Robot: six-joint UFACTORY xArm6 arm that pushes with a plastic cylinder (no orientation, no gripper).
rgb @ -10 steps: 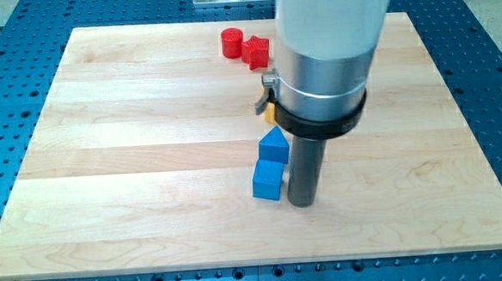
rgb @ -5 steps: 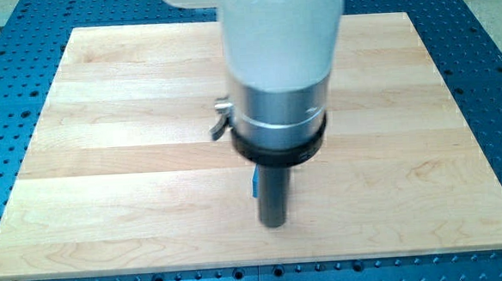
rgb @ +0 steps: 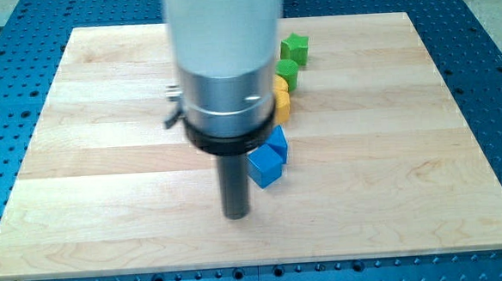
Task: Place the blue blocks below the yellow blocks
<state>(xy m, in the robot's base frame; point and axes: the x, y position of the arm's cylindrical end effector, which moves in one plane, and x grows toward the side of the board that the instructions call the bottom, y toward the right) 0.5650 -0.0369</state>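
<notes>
My tip (rgb: 236, 214) rests on the board just left of and below the blue cube (rgb: 265, 165). A second blue block (rgb: 278, 143) sits touching the cube's upper right, partly behind the arm. Directly above it are the yellow blocks (rgb: 281, 102), stacked close together and half hidden by the arm's body. The blue blocks lie right under the yellow ones in the view. My tip stands a short gap from the blue cube.
Two green blocks, one (rgb: 294, 49) near the view's top and one (rgb: 287, 72) just above the yellow blocks, form a column with them. The arm's wide body hides the board's upper middle, where the red blocks were.
My tip has swept leftward past the blue blocks' lower side. The blue cube now sits turned and slightly farther back than it was. The arm now uncovers the yellow and green blocks.
</notes>
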